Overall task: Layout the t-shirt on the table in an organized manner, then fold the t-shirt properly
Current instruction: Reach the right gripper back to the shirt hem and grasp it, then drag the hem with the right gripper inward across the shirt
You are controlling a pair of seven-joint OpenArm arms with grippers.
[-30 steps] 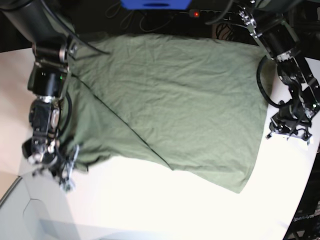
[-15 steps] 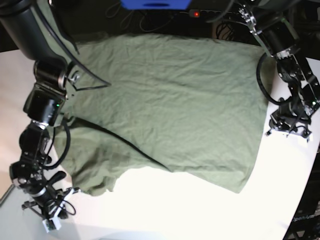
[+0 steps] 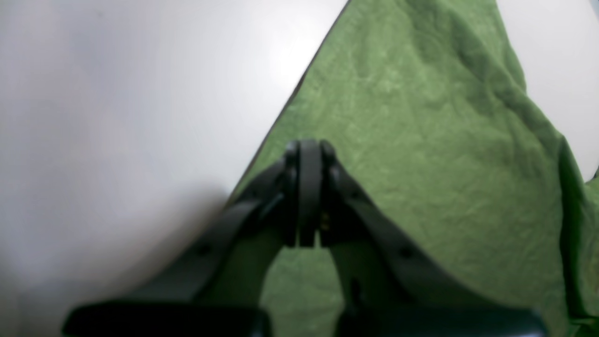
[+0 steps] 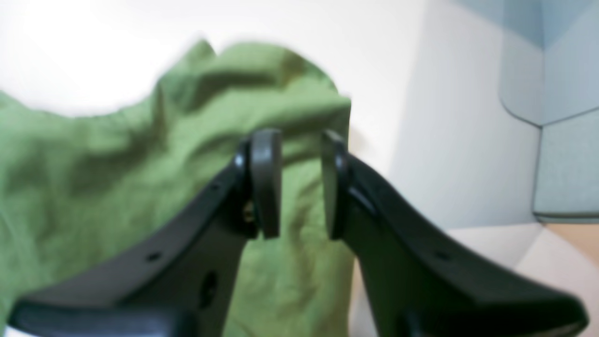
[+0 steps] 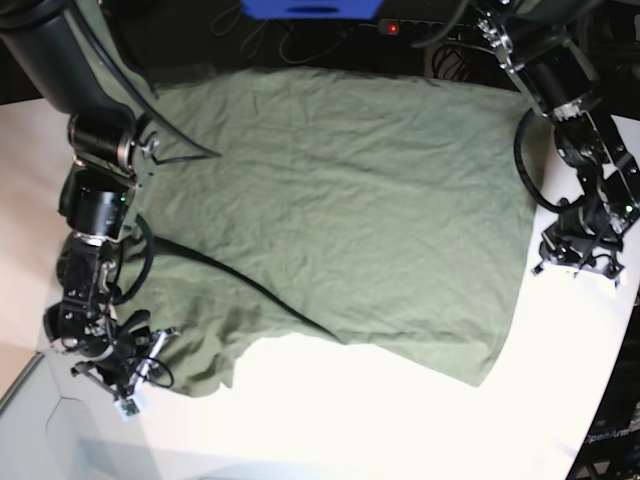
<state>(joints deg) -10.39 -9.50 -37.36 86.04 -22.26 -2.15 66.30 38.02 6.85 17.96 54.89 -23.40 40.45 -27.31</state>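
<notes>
The olive-green t-shirt (image 5: 350, 210) lies spread across the white table (image 5: 350, 420), with a dark crease running diagonally over its left part. My right gripper (image 5: 140, 380) is at the shirt's front-left corner. In the right wrist view this gripper (image 4: 299, 140) is open with a narrow gap, just above the bunched shirt corner (image 4: 262, 75). My left gripper (image 5: 578, 265) is beside the shirt's right edge. In the left wrist view it (image 3: 304, 145) is shut and empty, over the shirt's edge (image 3: 421, 140) and bare table (image 3: 117, 117).
A blue object (image 5: 310, 8), cables and a power strip with a red light (image 5: 390, 28) lie behind the table. The table's curved edge (image 5: 600, 420) runs at the right. A grey panel (image 5: 60, 440) sits off the table's front-left corner.
The right gripper pulled the shirt's folded left part out toward the front-left, spreading it, then came back a little toward the shirt corner. The left arm has not moved.
</notes>
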